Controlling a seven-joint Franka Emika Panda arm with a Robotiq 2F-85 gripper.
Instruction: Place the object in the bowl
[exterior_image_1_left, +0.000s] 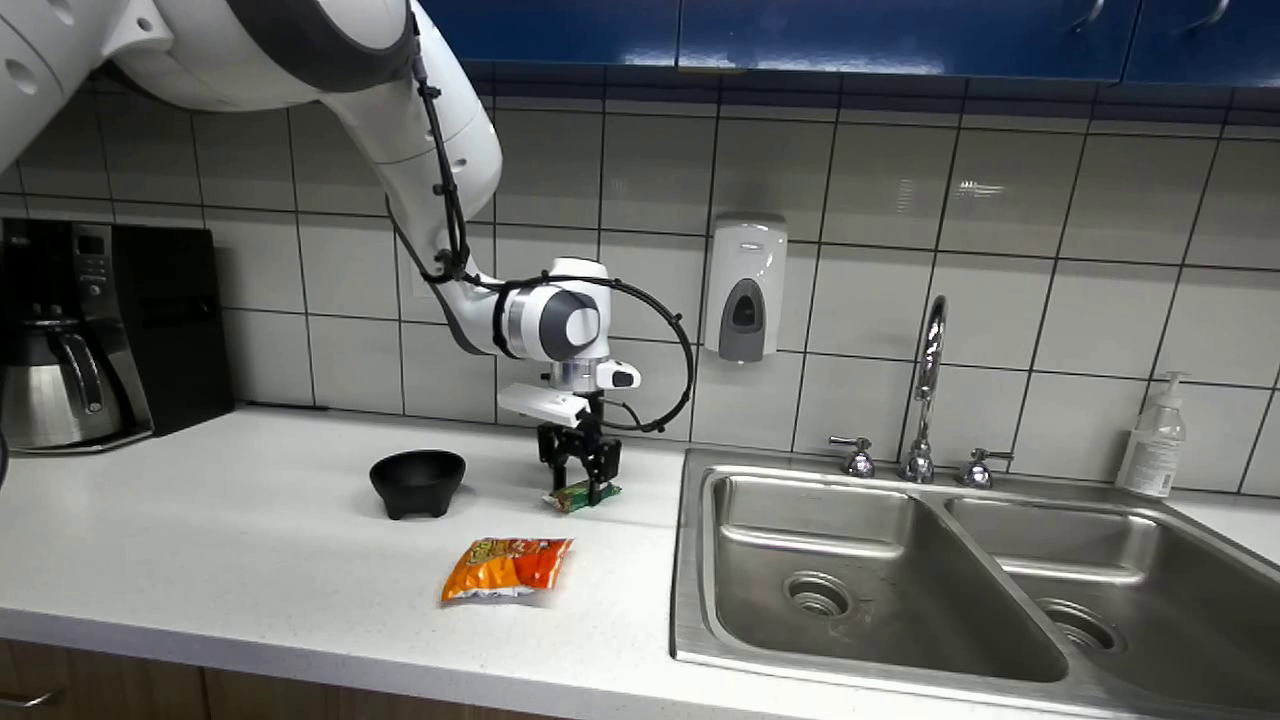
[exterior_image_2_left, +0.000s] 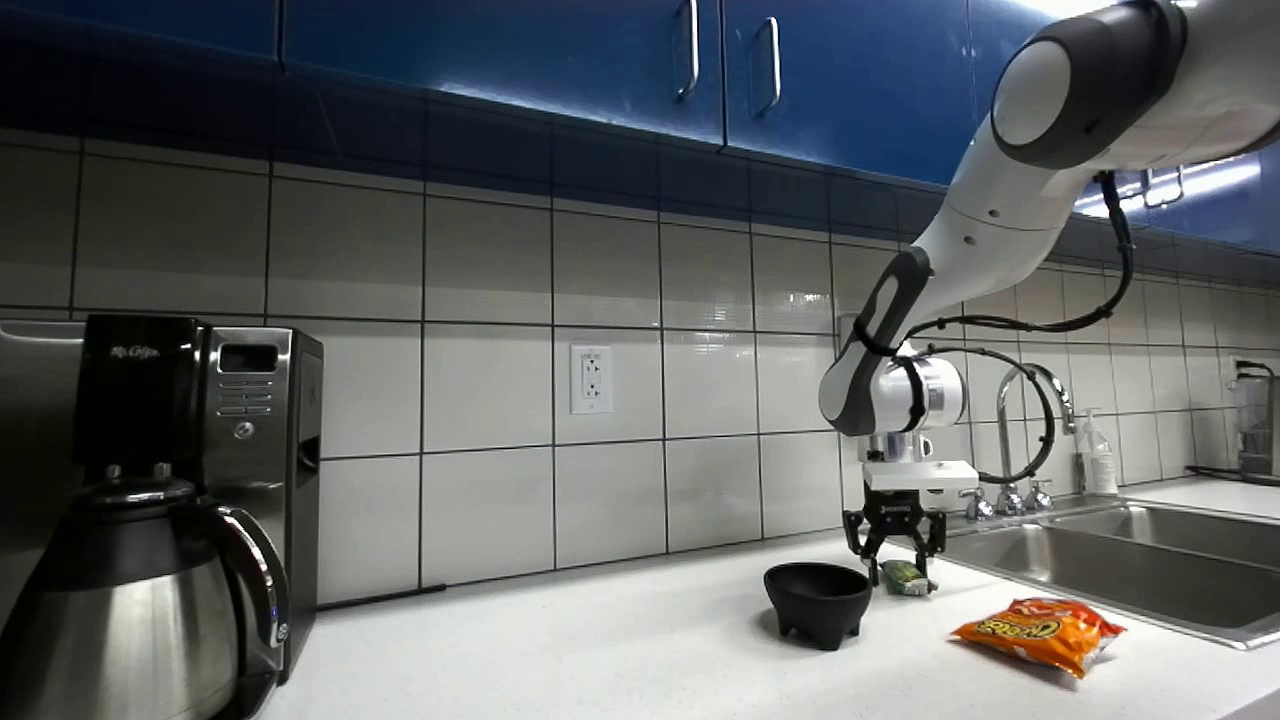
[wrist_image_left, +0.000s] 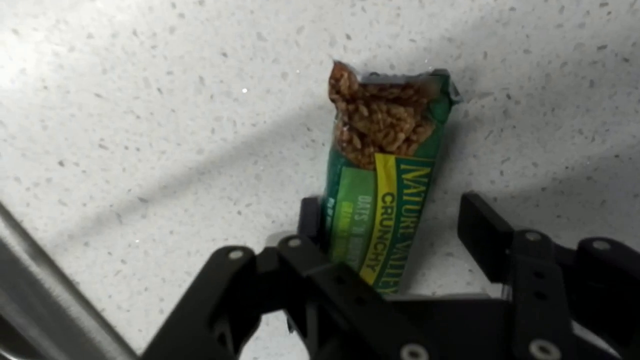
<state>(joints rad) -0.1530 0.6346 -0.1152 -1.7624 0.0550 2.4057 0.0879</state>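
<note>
Green bar (wrist_image_left: 385, 175) is seen lying flat on the speckled white desk (exterior_image_1_left: 250, 540), near the black bowl (exterior_image_1_left: 418, 488) but apart from it, to the bowl's right in both exterior views. "CRUNCHY" can be read on the wrapper; granola is shown at one end. The opposite end is hidden by the claw (wrist_image_left: 395, 227) in the wrist view.

Claw is held low over the bar, fingers (wrist_image_left: 484, 240) apart, one to each side. In the wrist view one finger is set right at the bar's edge; contact there cannot be told. The second is separated from the bar by a strip of desk. Claw is carried by the white arm (exterior_image_2_left: 1030, 230), black cabling strapped along it.

Bowl is stood upright on stubby feet. Orange packet (exterior_image_1_left: 505, 568) is laid to the bowl's right in both exterior views. Farther right of the bowl, a steel double sink (exterior_image_1_left: 694, 560) is set into the desk, fitted with a chrome faucet (exterior_image_1_left: 928, 375). Soap dispenser (exterior_image_1_left: 745, 290) is mounted on the tiled wall (exterior_image_1_left: 345, 260), above and right of the bowl. Coffee maker (exterior_image_2_left: 255, 420) is placed well to the bowl's left. Blue cabinets (exterior_image_2_left: 500, 60) are hung high above the bowl.
</note>
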